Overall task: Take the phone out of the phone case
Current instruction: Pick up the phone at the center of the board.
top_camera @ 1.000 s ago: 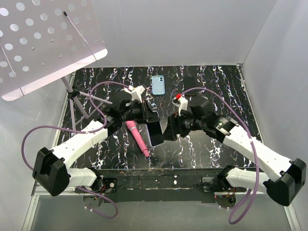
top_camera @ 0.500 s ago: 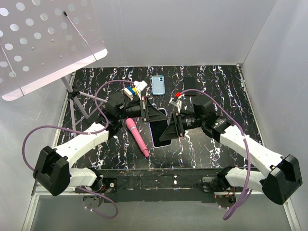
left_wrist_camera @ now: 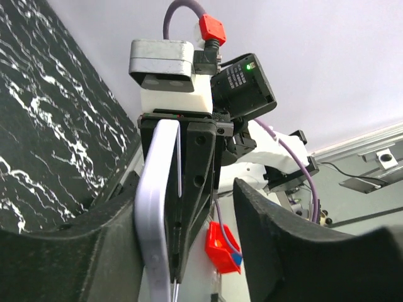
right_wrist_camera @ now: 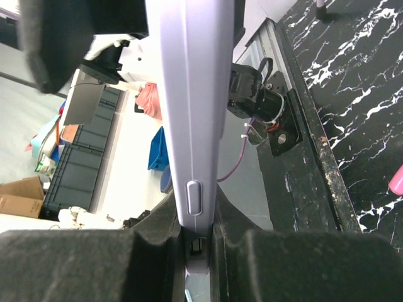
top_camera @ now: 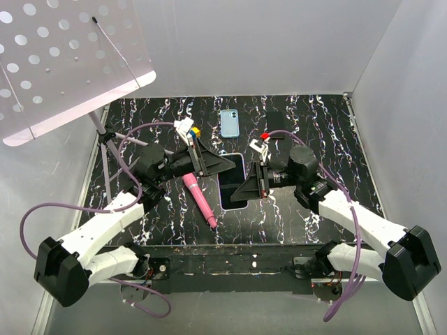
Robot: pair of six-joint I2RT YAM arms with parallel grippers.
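1. When you look down from the top camera, both arms meet over the front middle of the table [top_camera: 314, 118]. The phone [top_camera: 232, 178] hangs between them, up off the surface, with its dark screen facing up.
2. You can see a thin pale rim around that screen, so the phone sits inside the phone case [left_wrist_camera: 154, 207]. It's not out yet.
3. Your right gripper [top_camera: 241, 192] is doing the holding. Its wrist cam shows the lavender edge of the case running straight down into the narrow slot between its 2 fingers. They're clamped on the case, and a side button sits just above them.
4. Your left gripper [top_camera: 222, 167] is spread wide at the far-left end of the phone. From its wrist cam the case edge stands upright between the 2 fingers, just beside one finger [left_wrist_camera: 75, 251] and apart from the other. You can't tell whether that near finger actually touches the case.
5. A pink pen [top_camera: 199, 197] lies tilted on the table just beside the phone, on the left arm's side.
6. A light blue phone-sized thing [top_camera: 229, 123] lies flat toward the back, well apart from both grippers.
7. A perforated white panel [top_camera: 63, 63] on a thin stand hangs over the back-left corner.
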